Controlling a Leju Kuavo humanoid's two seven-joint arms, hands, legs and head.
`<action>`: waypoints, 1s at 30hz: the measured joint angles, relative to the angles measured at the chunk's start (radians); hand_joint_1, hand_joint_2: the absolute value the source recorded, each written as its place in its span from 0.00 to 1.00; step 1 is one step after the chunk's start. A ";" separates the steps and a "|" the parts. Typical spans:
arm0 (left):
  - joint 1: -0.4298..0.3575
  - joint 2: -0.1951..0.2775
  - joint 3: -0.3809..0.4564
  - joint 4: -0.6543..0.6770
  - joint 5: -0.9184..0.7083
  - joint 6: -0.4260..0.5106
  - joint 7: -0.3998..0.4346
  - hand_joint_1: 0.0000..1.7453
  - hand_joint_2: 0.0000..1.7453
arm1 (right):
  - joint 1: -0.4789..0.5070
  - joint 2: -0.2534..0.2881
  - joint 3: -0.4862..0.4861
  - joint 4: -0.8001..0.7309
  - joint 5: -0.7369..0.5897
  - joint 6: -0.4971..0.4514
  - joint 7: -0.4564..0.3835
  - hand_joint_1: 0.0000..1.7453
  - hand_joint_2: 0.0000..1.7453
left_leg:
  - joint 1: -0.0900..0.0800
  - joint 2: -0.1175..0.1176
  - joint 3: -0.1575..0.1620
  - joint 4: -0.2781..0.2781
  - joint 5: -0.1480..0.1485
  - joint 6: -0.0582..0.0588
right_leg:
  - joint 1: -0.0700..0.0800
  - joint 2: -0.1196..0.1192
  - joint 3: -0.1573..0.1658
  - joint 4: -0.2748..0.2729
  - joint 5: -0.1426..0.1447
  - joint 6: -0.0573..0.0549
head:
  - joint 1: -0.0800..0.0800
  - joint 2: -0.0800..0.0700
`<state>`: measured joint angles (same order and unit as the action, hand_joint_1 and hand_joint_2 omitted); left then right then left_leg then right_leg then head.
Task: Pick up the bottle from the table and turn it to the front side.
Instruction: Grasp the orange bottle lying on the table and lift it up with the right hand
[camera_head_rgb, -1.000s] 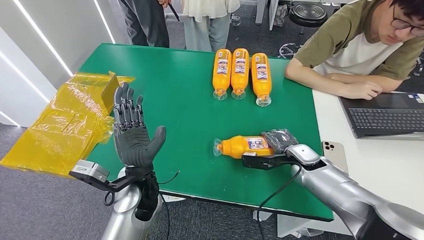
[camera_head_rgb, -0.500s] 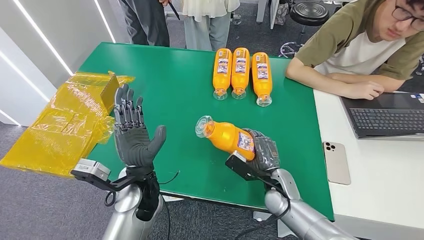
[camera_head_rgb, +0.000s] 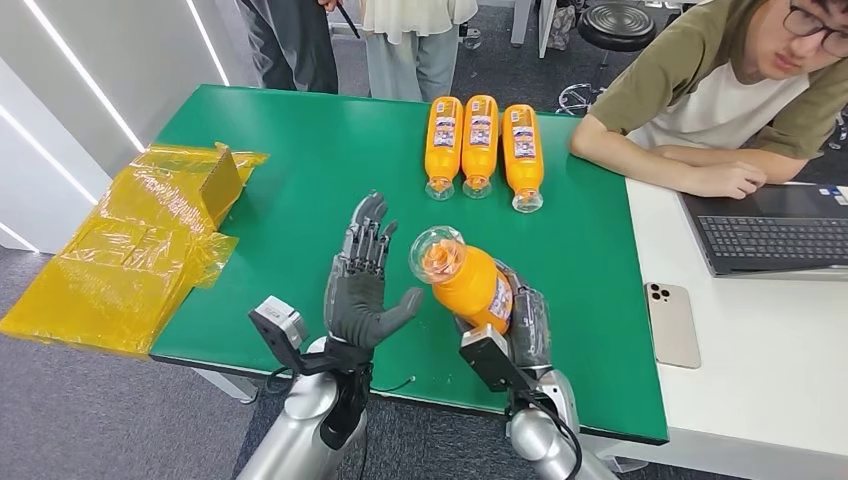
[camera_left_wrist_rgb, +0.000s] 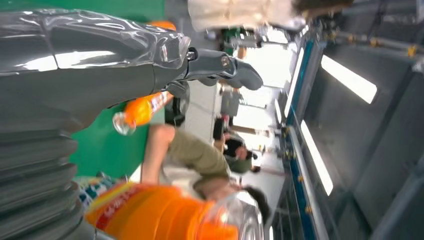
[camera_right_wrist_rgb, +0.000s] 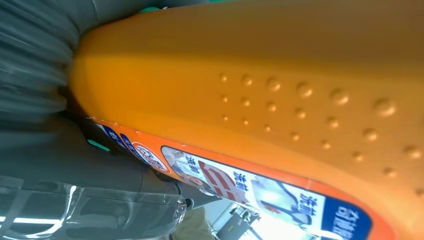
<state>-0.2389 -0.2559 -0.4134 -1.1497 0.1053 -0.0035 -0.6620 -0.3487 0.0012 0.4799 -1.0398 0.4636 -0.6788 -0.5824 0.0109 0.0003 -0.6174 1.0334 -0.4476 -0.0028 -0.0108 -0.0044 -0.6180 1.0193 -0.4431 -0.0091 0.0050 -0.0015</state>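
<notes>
My right hand (camera_head_rgb: 523, 322) grips an orange bottle (camera_head_rgb: 465, 278) by its lower body and holds it lifted above the green table (camera_head_rgb: 320, 170), tilted with its clear cap toward me. The right wrist view looks along the bottle's dimpled orange side (camera_right_wrist_rgb: 280, 90) and its label (camera_right_wrist_rgb: 240, 182). My left hand (camera_head_rgb: 362, 285) is raised just left of the bottle, palm toward it, fingers spread and empty, a small gap from the cap. The left wrist view catches the held bottle (camera_left_wrist_rgb: 160, 215) blurred close by.
Three more orange bottles (camera_head_rgb: 480, 140) lie side by side at the table's far edge. A yellow plastic bag (camera_head_rgb: 130, 240) hangs over the left edge. A person (camera_head_rgb: 730, 90) leans on the table at the right by a laptop (camera_head_rgb: 770, 235) and phone (camera_head_rgb: 672, 322).
My right hand lifted the bottle off the table and turned its cap up toward me. The left hand swung in from the left edge to beside the bottle.
</notes>
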 joint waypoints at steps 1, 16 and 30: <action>-0.005 -0.001 -0.005 0.007 0.001 -0.008 0.002 0.00 1.00 | 0.001 0.001 0.000 -0.002 0.003 0.001 0.003 1.00 1.00 | 0.000 0.000 0.000 0.000 0.000 0.000 | 0.000 0.000 0.000 0.000 0.000 0.000 | 0.000 0.000; -0.029 -0.007 -0.041 0.058 -0.003 -0.087 0.003 0.00 1.00 | 0.012 0.006 0.006 -0.010 0.095 0.089 0.119 1.00 1.00 | 0.000 0.000 0.000 0.000 0.000 0.000 | 0.000 0.000 0.000 0.000 0.000 0.000 | 0.000 0.000; -0.029 -0.008 -0.043 0.058 -0.017 -0.094 0.010 0.00 1.00 | -0.032 0.014 0.043 0.037 0.175 0.282 0.190 1.00 1.00 | 0.000 0.000 0.000 0.000 0.000 0.000 | 0.000 0.000 0.000 0.000 0.000 0.000 | 0.000 0.000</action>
<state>-0.2681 -0.2644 -0.4563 -1.0917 0.0882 -0.0977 -0.6517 -0.3809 0.0151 0.5226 -1.0023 0.6385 -0.3970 -0.3928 0.0110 0.0003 -0.6177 1.0333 -0.4476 -0.0028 -0.0107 -0.0044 -0.6181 1.0196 -0.4432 -0.0091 0.0051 -0.0015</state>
